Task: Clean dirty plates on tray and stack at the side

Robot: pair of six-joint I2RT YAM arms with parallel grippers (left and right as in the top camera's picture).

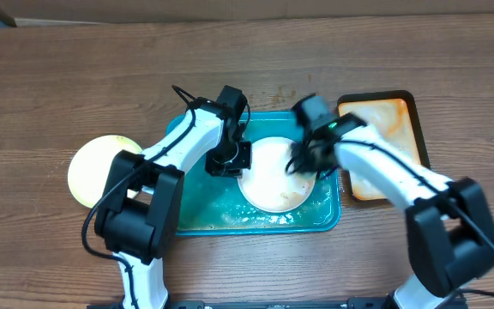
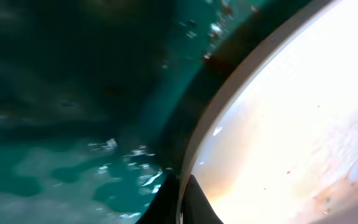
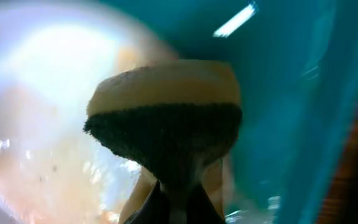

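The wooden tabletop (image 1: 58, 69) fills the overhead view, with broad bare stretches along the upper edge and in both lower corners. The teal tray (image 1: 197, 206) sits at frame centre, its raised rim running unbroken around all four rounded corners. Its floor is wet and foamy along the lower edge and left side. Just beside its right rim, at upper right, lies the smaller orange tray (image 1: 393, 120) with a dark rim. The two trays are close together, and I cannot tell whether they touch.

A white plate (image 1: 268, 184) lies inside the tray, right of its middle, smeared brown near its lower edge. A strip of tray floor shows below it, and there is more room to its left. A yellow-green plate (image 1: 93, 172) rests on the tabletop at frame left, outside the tray and apart from its left rim.

The left end effector (image 1: 230, 160) stands at the white plate's left edge. In the left wrist view its fingers (image 2: 194, 208) are pinched together on the plate's rim. The right end effector (image 1: 305, 157) hangs over the plate's upper right edge, clamped tight on a sponge (image 3: 166, 106) that is yellow above and dark scourer below.
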